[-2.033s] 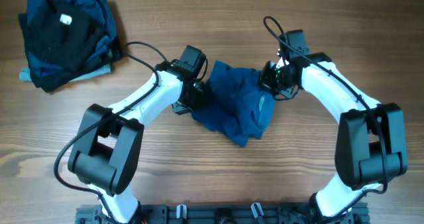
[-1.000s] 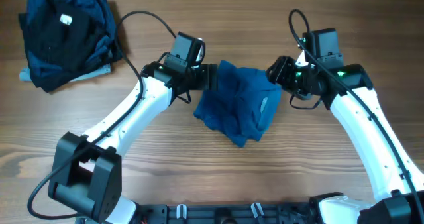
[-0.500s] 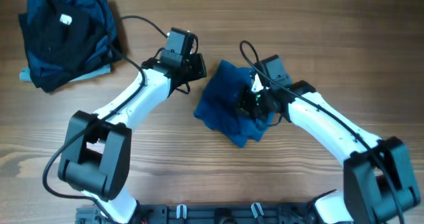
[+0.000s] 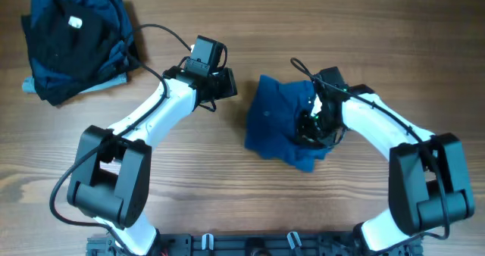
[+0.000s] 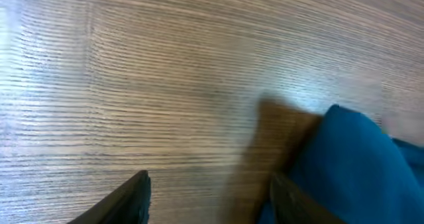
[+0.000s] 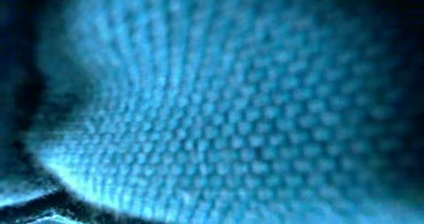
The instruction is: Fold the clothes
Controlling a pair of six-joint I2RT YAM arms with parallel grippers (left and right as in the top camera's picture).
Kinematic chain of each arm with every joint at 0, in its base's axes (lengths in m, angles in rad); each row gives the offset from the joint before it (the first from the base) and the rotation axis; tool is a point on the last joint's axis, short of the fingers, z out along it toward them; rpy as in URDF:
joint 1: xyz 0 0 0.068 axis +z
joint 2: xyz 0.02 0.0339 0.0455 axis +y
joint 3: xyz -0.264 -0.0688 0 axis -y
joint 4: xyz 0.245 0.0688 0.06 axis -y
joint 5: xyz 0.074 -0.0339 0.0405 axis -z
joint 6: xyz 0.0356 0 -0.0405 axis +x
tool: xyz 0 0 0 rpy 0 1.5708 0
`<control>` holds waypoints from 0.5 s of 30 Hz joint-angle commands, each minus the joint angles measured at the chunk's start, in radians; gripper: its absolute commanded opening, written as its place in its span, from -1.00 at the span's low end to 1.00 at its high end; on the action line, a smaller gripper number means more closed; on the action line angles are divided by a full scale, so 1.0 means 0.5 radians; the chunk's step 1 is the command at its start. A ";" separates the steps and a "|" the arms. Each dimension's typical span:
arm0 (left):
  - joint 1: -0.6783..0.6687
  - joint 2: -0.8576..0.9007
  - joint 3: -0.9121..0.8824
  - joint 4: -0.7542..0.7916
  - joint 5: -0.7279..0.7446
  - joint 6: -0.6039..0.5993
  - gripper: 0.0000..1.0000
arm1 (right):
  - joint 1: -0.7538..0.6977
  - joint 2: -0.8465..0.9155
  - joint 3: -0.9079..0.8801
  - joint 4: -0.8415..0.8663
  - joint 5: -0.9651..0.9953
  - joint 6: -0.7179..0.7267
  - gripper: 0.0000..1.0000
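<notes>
One wooden table (image 4: 227, 180) bears two cloth heaps: one dark pile (image 4: 72, 40) at its top-left corner and one blue polo shirt (image 4: 276, 120) bunched right of centre. Of the two claws, the left gripper (image 5: 209, 179) stands open and empty over bare wood just beside the shirt. The right gripper (image 4: 311, 126) is pressed into the shirt, and I cannot tell how its jaws stand.

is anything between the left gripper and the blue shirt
Nothing visible does. Only bare table lies between the left gripper, jaws open, and the blue shirt.
</notes>
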 commanded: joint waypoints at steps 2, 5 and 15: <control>-0.002 0.025 0.005 0.028 0.377 0.076 0.37 | -0.047 0.041 0.117 -0.156 0.870 -0.214 -0.42; -0.034 0.025 0.005 0.060 0.525 0.177 0.79 | -0.047 0.029 0.372 -0.343 0.911 -0.211 -0.15; -0.265 0.026 0.005 0.014 0.601 0.100 0.96 | -0.167 -0.298 0.830 -0.623 0.602 -0.266 1.00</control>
